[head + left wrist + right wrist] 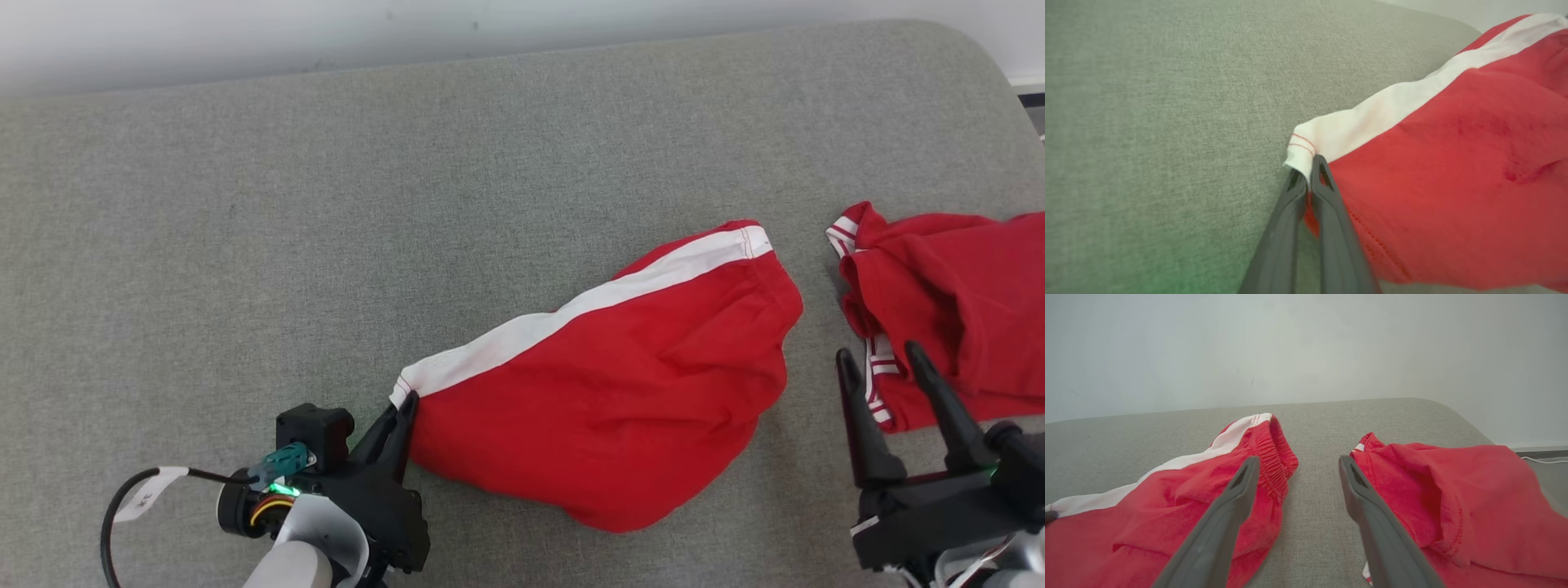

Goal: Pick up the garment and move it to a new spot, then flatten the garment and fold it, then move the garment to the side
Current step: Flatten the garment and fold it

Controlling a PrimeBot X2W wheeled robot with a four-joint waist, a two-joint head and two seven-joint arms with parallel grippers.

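Observation:
A red garment with a white side stripe lies bunched in the middle of the grey cushioned surface. My left gripper is shut on its near left corner, where the white stripe ends. The elastic waistband faces right. My right gripper stands open above the gap between this garment and a second red garment, holding nothing; its fingers frame that gap.
A second red garment with white-striped trim lies crumpled at the right edge, partly under my right gripper. A pale wall runs behind the surface. The surface's rounded far right corner is near.

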